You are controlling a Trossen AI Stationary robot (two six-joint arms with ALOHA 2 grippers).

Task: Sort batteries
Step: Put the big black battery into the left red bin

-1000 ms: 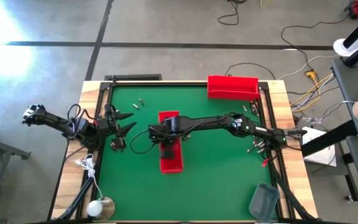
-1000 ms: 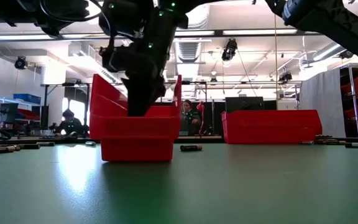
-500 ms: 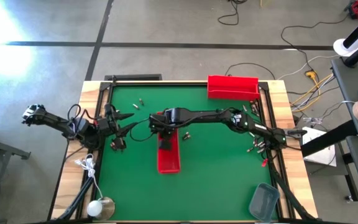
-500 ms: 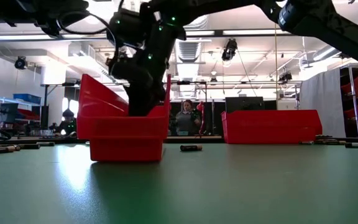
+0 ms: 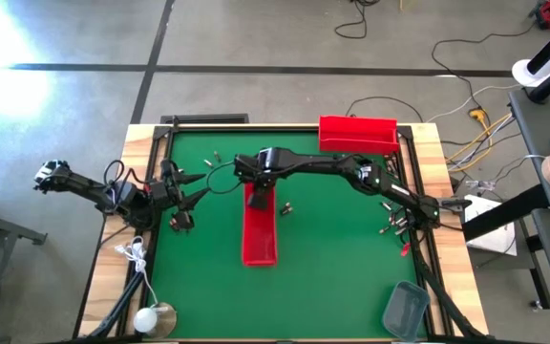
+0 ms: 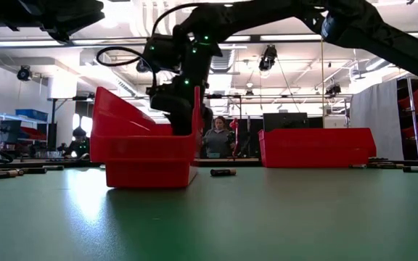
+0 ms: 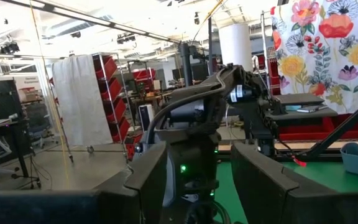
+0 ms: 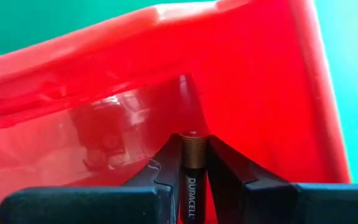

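Red bin had slid toward the left arm while the right gripper moved to its far end, jaws pinching 1 battery above it, ready to drop; left gripper waited with jaws wide at the counter's edge.

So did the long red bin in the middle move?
Yes. The long red bin shifted and turned, now a little closer to the left arm.

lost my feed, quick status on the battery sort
Right claw shut on battery, over middle red bin. Left claw open, waiting at table's left. Nothing blocking.
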